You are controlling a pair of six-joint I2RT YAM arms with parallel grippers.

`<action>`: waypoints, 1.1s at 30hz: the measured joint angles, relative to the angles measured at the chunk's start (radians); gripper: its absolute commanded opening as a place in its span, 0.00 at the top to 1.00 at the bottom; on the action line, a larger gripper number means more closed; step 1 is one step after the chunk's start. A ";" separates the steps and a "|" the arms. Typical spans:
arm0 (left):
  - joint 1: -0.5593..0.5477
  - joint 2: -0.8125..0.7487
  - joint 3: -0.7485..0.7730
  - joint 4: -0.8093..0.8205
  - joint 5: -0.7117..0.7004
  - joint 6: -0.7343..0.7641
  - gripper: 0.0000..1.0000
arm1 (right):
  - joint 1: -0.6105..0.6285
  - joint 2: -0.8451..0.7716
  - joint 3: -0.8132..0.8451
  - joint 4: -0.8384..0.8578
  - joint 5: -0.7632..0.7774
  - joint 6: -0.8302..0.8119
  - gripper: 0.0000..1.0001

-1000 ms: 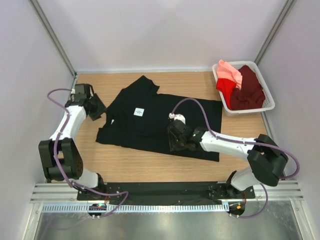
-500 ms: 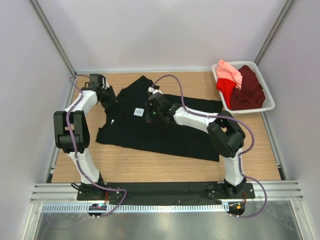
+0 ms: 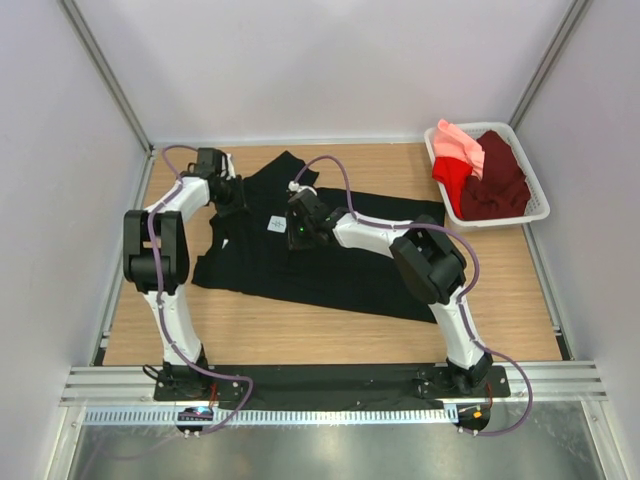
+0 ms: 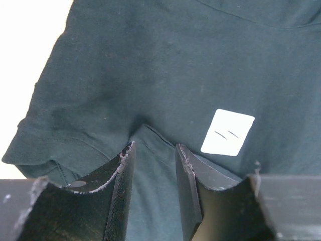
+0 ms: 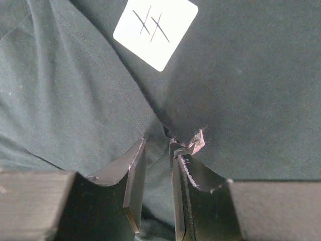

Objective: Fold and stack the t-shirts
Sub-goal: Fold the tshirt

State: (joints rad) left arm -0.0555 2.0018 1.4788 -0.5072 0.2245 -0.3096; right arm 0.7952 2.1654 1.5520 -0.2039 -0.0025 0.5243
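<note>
The black t-shirt (image 3: 330, 265) lies spread flat on the desk (image 3: 300, 335), collar end toward the far-left side and hem toward the right. Its white label (image 3: 278, 225) faces up on the chest.

The left hand (image 3: 232, 193) rests on the shirt's far-left part, near the collar and sleeve. In the left wrist view, its two fingers stand part open over a raised fold of black cloth, not yet pinching it. The cloth puckers toward the gap, and the label lies just beyond the tips.

The right hand (image 3: 298, 232) sits on the chest area, just beside the label. In the right wrist view, its fingers are nearly together over a narrow ridge of the same cloth, not yet clamping it.

A white basket (image 3: 540, 200) stands at the desk's far-right corner, well apart from the black shirt. It holds the salmon-pink t-shirt (image 3: 458, 145), the red t-shirt (image 3: 452, 175) and the maroon t-shirt (image 3: 498, 180), all bunched and unfolded.
</note>
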 measured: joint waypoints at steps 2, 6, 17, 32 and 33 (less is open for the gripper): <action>-0.002 0.008 0.006 -0.004 -0.012 0.006 0.61 | 0.000 0.004 0.002 -0.002 0.000 -0.002 0.68; -0.009 0.024 0.019 -0.010 -0.037 0.023 0.60 | 0.000 0.018 0.015 -0.002 0.000 -0.004 0.69; -0.041 0.064 0.043 -0.022 -0.048 0.034 0.68 | 0.000 0.025 0.021 -0.005 0.030 -0.019 0.99; -0.056 0.075 0.072 -0.024 -0.047 0.028 1.00 | 0.002 -0.010 -0.033 0.029 0.073 -0.022 0.99; -0.056 0.075 0.072 -0.025 -0.047 0.027 1.00 | 0.002 -0.014 -0.040 0.032 0.079 -0.022 0.99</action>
State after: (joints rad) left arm -0.1116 2.0769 1.5509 -0.5320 0.1772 -0.2825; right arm 0.7967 2.1509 1.5116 -0.1722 0.0765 0.5022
